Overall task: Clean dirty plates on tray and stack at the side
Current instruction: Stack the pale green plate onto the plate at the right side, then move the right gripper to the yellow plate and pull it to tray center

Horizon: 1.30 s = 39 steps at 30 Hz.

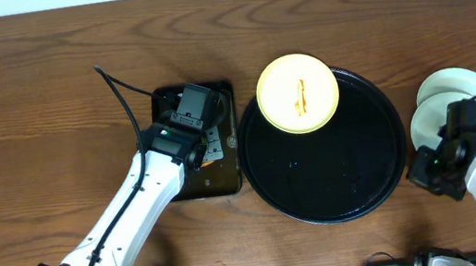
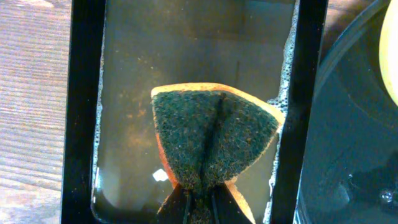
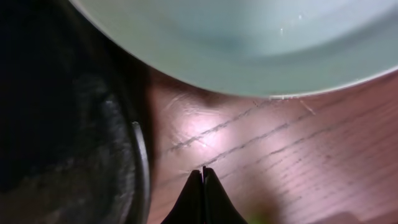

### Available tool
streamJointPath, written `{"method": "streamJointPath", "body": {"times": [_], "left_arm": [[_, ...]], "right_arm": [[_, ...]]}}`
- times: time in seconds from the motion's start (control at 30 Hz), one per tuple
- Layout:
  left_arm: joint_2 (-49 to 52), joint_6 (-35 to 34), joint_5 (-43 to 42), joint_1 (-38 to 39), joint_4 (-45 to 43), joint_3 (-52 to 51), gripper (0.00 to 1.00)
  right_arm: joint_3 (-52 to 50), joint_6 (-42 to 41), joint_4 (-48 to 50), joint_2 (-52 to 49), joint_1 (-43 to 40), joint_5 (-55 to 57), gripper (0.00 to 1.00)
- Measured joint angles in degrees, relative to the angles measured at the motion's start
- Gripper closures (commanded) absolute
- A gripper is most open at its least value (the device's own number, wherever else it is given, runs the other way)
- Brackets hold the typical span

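Observation:
A pale yellow plate (image 1: 298, 93) streaked with orange sauce sits at the far left rim of the round black tray (image 1: 356, 172); a sliver of it shows in the left wrist view (image 2: 393, 56). Two pale plates (image 1: 449, 86) overlap on the table right of the tray. My left gripper (image 1: 207, 142) (image 2: 199, 202) is shut on a folded green-and-orange sponge (image 2: 211, 137) over soapy water. My right gripper (image 1: 445, 146) (image 3: 203, 171) is shut and holds nothing, low over bare wood between the tray rim (image 3: 140, 168) and the nearer pale plate (image 3: 249, 43).
A small rectangular black tray (image 1: 230, 176) (image 2: 84, 112) holding cloudy water stands just left of the round tray (image 2: 348, 137). Wooden table surrounds everything. The left arm reaches in from the front left, the right arm from the front right.

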<state>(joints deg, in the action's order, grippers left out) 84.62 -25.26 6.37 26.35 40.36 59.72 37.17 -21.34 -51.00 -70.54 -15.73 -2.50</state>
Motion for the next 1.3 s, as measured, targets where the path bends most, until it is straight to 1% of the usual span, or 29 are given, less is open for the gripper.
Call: {"method": "streamJointPath", "body": {"times": [0.17,0.27,0.37,0.47,0.53,0.57,0.6,0.73,0.8,0.83,0.87,0.97,1.0,1.03,1.07,1.1,1.17,1.2,1.23,1.3], "left_arm": [[0.0,0.0,0.0,0.0,0.0,0.0,0.92],[0.0,0.0,0.0,0.0,0.0,0.0,0.92],[0.0,0.0,0.0,0.0,0.0,0.0,0.92],[0.0,0.0,0.0,0.0,0.0,0.0,0.92],[0.0,0.0,0.0,0.0,0.1,0.0,0.92],[0.0,0.0,0.0,0.0,0.2,0.0,0.92],[0.0,0.0,0.0,0.0,0.2,0.0,0.92],[0.0,0.0,0.0,0.0,0.3,0.0,0.92],[0.0,0.0,0.0,0.0,0.7,0.0,0.92],[0.0,0.0,0.0,0.0,0.8,0.0,0.92],[0.0,0.0,0.0,0.0,1.1,0.0,0.92],[0.0,0.0,0.0,0.0,1.3,0.0,0.92],[0.0,0.0,0.0,0.0,1.3,0.0,0.92],[0.0,0.0,0.0,0.0,1.3,0.0,0.92],[0.0,0.0,0.0,0.0,1.3,0.0,0.92],[0.0,0.0,0.0,0.0,1.3,0.0,0.93],[0.0,0.0,0.0,0.0,1.3,0.0,0.92],[0.0,0.0,0.0,0.0,1.3,0.0,0.92],[0.0,0.0,0.0,0.0,1.4,0.0,0.92],[0.0,0.0,0.0,0.0,1.9,0.0,0.92]], "right_arm": [[-3.1,-2.1,5.1,0.0,0.0,5.9,0.99],[-3.1,-2.4,11.7,0.0,0.0,10.5,0.99],[-3.3,-2.4,18.4,-0.1,0.0,12.4,0.99],[-3.2,-2.3,22.1,-0.1,0.0,13.3,0.99],[-3.2,-2.2,22.9,-0.1,0.0,13.4,0.98],[-3.2,-2.1,22.8,-0.1,0.0,13.3,0.96],[-3.2,-2.1,22.8,-0.1,0.0,12.7,0.92],[-3.2,-1.0,18.9,-0.1,0.0,4.3,0.88],[-3.2,-0.1,16.7,-0.1,0.0,-0.2,0.82],[-3.2,0.1,16.5,-0.1,0.0,-1.0,0.75],[-3.2,1.4,15.6,-0.1,0.0,-2.3,0.72],[-3.2,3.1,14.1,-0.1,0.0,-4.0,0.57],[-3.2,3.5,14.0,-0.1,0.0,-4.5,0.47],[-3.2,3.7,13.9,-0.1,0.0,-5.0,0.31],[-3.2,3.7,13.9,-0.1,0.0,-5.7,0.03],[-3.2,4.2,14.0,-0.1,0.0,-6.5,0.01],[-3.2,4.4,14.6,-0.1,0.0,-7.3,0.01],[-3.2,4.5,15.3,-0.1,0.0,-7.9,0.02],[-3.2,4.5,15.7,-0.1,0.0,-8.5,0.08],[-3.2,5.2,16.7,-0.1,0.0,-11.1,0.11]]}}
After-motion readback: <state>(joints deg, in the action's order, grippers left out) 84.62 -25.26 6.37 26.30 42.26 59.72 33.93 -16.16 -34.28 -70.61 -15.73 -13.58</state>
